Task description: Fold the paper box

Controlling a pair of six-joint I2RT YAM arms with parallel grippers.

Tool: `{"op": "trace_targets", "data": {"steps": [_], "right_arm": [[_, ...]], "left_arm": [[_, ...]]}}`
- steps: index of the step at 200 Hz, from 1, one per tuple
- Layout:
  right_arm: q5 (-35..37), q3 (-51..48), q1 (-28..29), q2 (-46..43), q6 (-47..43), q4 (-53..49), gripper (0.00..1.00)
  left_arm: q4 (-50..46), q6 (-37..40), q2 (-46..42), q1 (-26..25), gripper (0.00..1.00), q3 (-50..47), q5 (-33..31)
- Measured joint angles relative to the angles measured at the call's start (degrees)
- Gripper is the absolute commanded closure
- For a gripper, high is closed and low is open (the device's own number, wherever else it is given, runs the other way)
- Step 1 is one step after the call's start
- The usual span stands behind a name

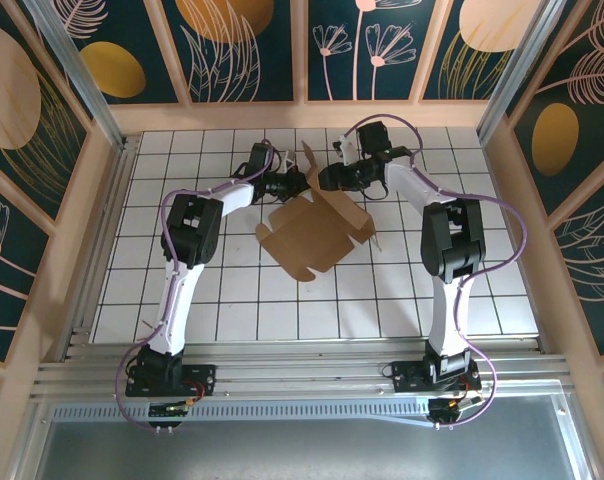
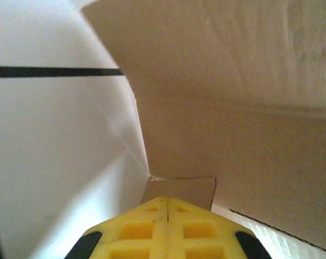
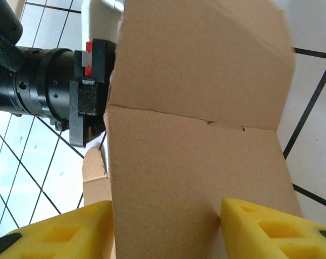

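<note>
— Though only partly folded, entered as one item: paper box, plain brown cardboard, unmarked. Location?
— Middle of the white gridded table, toward the far side, between the two arms. Mostly spread flat, flaps and tabs splayed outward; far end raised off the tiles, one flap standing up near the grippers.
— Next entry: left gripper. Condition of jaws?
— Pressed fully together, yellow fingertips meeting along one seam. Small cardboard tab lying right at the tips, large panel leaning overhead. Pinched or merely touched, cannot tell.
— Right gripper?
— Jaws roughly halfway apart. One yellow finger at each side of a creased upright panel, cardboard spanning the gap. Clamped on it or just straddling, cannot tell. Black body of the left gripper just behind the panel's left edge.
— Placement of both?
— Reaching in from opposite sides, nearly meeting at the box's far end.
— Surroundings?
— Dark floral wall panels on three sides; aluminium rail along the near edge, arm bases bolted on
</note>
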Motion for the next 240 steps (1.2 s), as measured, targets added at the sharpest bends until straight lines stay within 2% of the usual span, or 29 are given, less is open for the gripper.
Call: {"op": "trace_targets", "data": {"steps": [109, 166, 184, 204, 240], "right_arm": [[0.0, -1.81, -0.74, -1.62, 1.46, 0.66, 0.47], [-0.09, -2.99, -0.85, -2.38, 1.49, 1.31, 0.47], [-0.04, -3.06, -0.92, -2.47, 1.46, 1.33, 0.47], [-0.04, -3.23, -0.98, -2.67, 1.42, 1.29, 0.47], [0.0, -3.5, -1.25, -3.34, 1.05, 1.27, 0.47]], "left_arm": [[-4.33, 9.66, -0.24, -3.91, 1.0, -1.79, 3.1], [-4.15, 10.62, -1.07, -4.0, 1.0, -4.09, 2.1], [-3.8, 9.55, -1.9, -3.78, 0.92, -4.92, 1.14], [-2.97, 8.22, -4.76, -2.75, 0.77, -8.13, -0.79], [-2.36, 7.21, -15.89, 0.66, 0.77, -16.61, -7.06]]}}
